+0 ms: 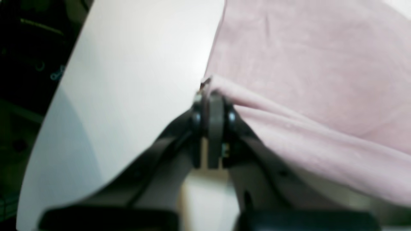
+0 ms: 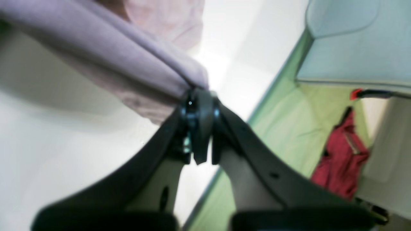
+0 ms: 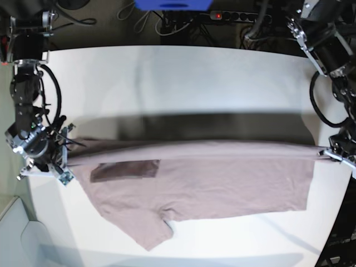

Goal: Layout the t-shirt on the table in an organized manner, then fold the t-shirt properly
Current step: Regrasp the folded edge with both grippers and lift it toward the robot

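The dusty-pink t-shirt is stretched across the white table. Its top edge is pulled taut in a line between both grippers and raised off the table, throwing a dark shadow behind it. The body hangs toward the near edge, with one sleeve lying at the front. My left gripper is shut on a corner of the t-shirt at the table's right side. My right gripper is shut on the opposite end of the t-shirt at the left side.
Cables and a power strip lie behind the table's far edge, near a blue object. Off the table, the right wrist view shows green floor, a red object and a pale panel. Table edges are close beside both grippers.
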`<state>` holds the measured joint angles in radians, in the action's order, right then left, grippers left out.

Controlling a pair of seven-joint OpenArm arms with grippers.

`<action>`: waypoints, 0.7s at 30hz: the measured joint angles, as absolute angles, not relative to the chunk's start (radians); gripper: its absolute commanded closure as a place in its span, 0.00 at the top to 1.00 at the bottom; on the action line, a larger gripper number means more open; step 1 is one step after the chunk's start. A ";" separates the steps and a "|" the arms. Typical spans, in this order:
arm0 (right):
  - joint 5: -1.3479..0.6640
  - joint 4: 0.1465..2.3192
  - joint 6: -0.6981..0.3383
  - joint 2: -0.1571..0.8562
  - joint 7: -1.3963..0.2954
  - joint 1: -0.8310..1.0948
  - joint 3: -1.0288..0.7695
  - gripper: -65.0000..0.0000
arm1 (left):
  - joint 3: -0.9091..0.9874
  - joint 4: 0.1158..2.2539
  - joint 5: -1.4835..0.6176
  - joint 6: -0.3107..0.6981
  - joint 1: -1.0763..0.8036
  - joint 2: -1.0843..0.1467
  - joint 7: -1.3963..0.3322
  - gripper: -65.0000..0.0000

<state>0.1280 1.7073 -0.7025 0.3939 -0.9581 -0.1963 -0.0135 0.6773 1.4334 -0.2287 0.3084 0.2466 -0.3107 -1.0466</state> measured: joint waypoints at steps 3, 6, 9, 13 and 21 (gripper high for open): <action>0.127 1.707 -0.702 0.393 -0.993 -0.197 0.001 0.00 | 0.677 1.433 -0.228 0.309 0.246 -0.323 -1.048 0.00; 0.127 1.709 -0.702 0.390 -0.991 -0.189 -0.006 0.00 | 0.658 1.433 -0.229 0.308 0.242 -0.336 -1.047 0.00; 0.130 1.726 -0.702 0.386 -0.987 -0.139 -0.010 0.00 | 0.660 1.436 -0.232 0.308 0.221 -0.336 -1.042 0.00; 0.134 1.767 -0.703 0.387 -0.984 -0.047 -0.010 0.00 | 0.661 1.448 -0.233 0.307 0.139 -0.331 -1.048 0.00; 0.146 1.876 -0.703 0.344 -0.981 0.122 -0.040 0.00 | 0.662 1.459 -0.239 0.308 0.019 -0.329 -1.029 0.00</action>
